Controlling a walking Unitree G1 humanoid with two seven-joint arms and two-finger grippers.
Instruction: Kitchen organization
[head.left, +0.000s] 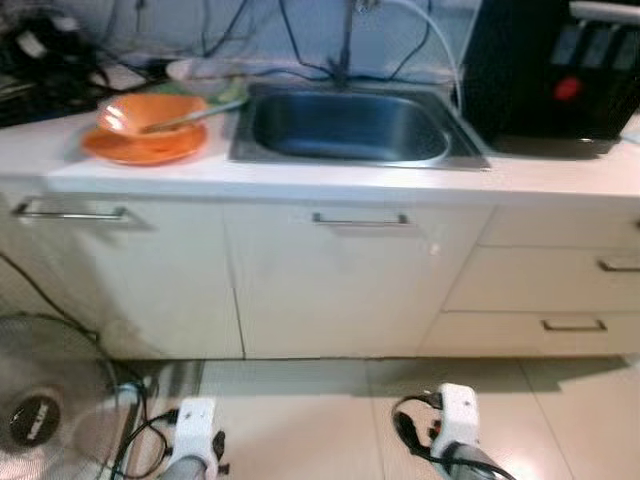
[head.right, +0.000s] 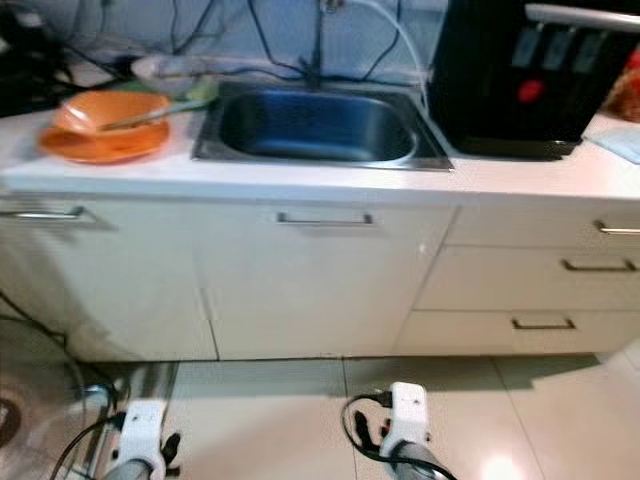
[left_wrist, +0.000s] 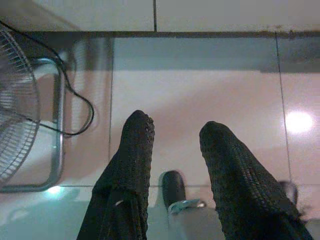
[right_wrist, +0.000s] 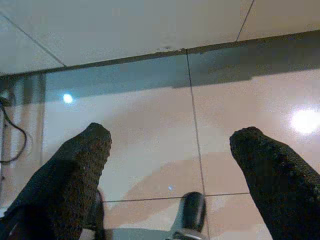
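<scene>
On the counter (head.left: 330, 185), orange bowl (head.left: 150, 112) with spoon (head.left: 190, 118) beside bare sink (head.left: 350, 128); left gripper (left_wrist: 172, 135) and right gripper (right_wrist: 170, 145) parted, empty.

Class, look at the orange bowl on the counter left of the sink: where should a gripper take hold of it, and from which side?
Probably the rim of the orange bowl, pinched from above on its front edge. It sits on an orange plate, so its sides are low. A utensil leans over the right rim, and cables crowd the back.
</scene>
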